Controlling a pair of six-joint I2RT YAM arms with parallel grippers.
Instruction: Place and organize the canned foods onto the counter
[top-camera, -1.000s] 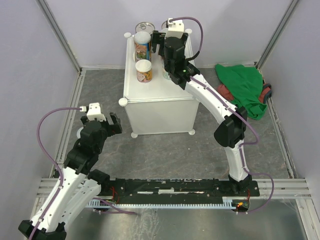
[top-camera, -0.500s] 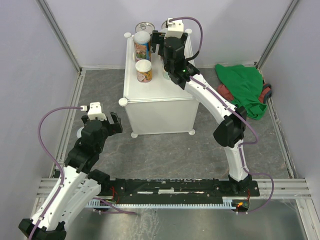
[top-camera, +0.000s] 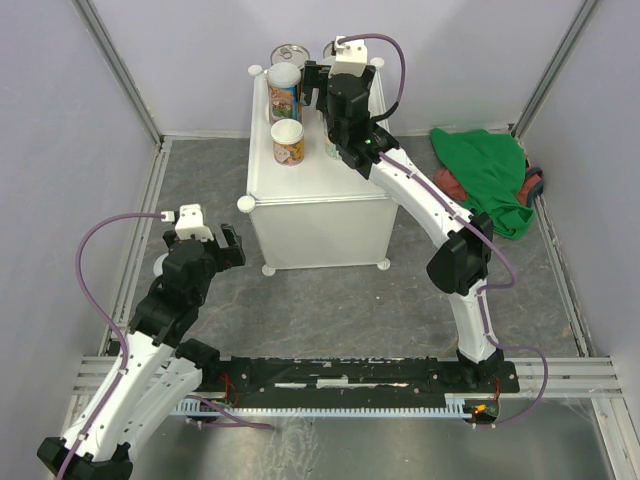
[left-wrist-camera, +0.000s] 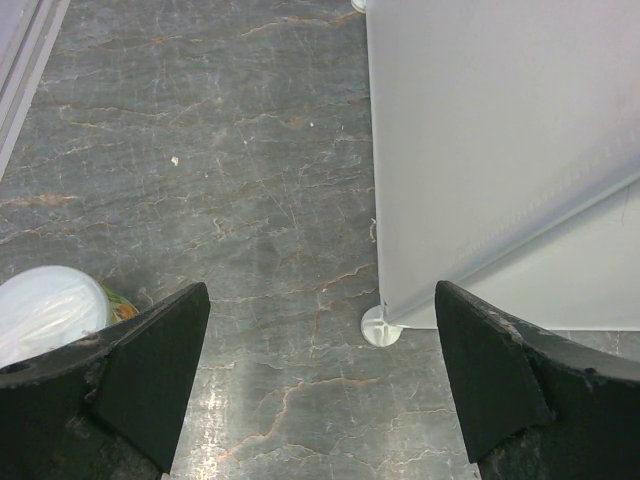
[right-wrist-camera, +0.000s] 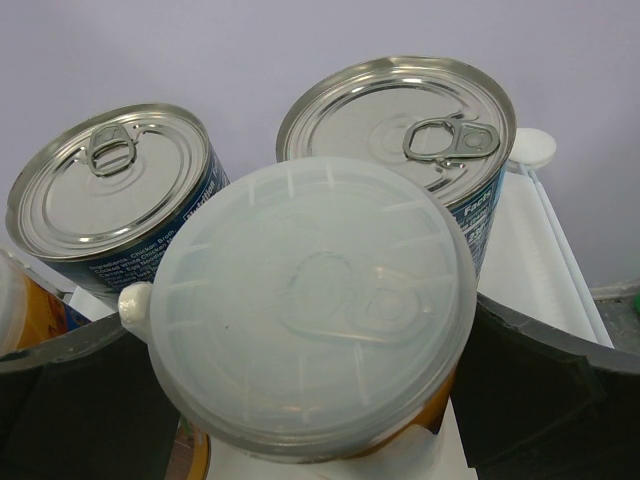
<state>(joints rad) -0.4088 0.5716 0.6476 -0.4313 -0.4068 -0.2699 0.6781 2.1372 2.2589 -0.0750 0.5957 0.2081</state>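
The white counter (top-camera: 320, 185) carries a blue can (top-camera: 291, 52), a colourful can (top-camera: 285, 90) and a yellow-orange can (top-camera: 288, 142). My right gripper (top-camera: 335, 105) is over its right half, open around a white-lidded orange can (right-wrist-camera: 310, 300). Two blue pull-tab cans (right-wrist-camera: 110, 190) (right-wrist-camera: 400, 130) stand just behind it. A pale green can (top-camera: 329, 148) shows under the arm. My left gripper (top-camera: 205, 245) is open and empty above the grey floor, left of the counter (left-wrist-camera: 480, 150). A white-lidded can (left-wrist-camera: 50, 310) stands on the floor by its left finger.
A green cloth (top-camera: 490, 175) lies on the floor at the right, against the wall. Metal frame rails (top-camera: 150, 210) run along the floor edges. The counter's round foot (left-wrist-camera: 380, 325) is close to my left gripper (left-wrist-camera: 320, 320).
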